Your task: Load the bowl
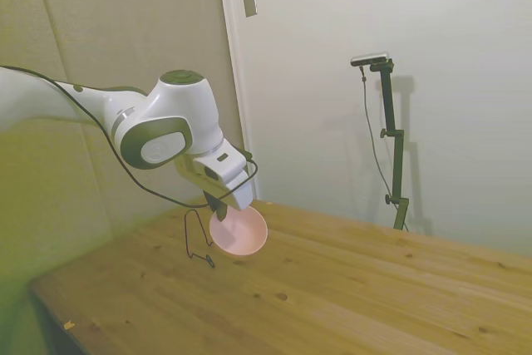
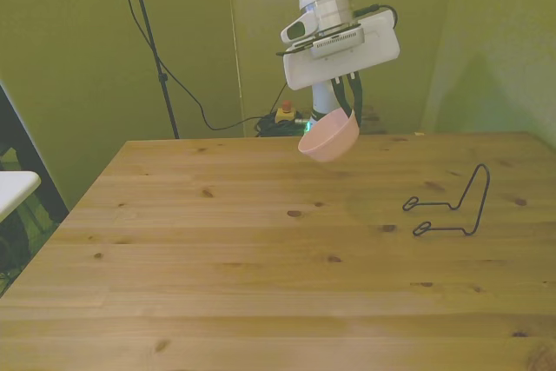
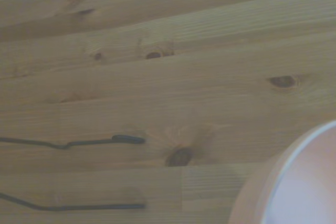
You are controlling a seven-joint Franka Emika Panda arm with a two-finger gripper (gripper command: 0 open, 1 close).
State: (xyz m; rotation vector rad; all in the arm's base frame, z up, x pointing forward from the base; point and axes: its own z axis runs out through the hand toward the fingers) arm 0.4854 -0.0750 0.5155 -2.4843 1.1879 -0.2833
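Above the table (image 2: 174, 258), the gripper (image 2: 337, 106) holds the tilted bowl (image 2: 330, 138).

White arm reaches in from the side view's left, wrist bent so the hand (image 2: 341, 109) points down, raised well above the surface. Dark fingers (image 2: 352, 97) pinch the rim of the bowl (image 2: 330, 138), which hangs tilted and clear of the wood. A black cable loops along the wrist.
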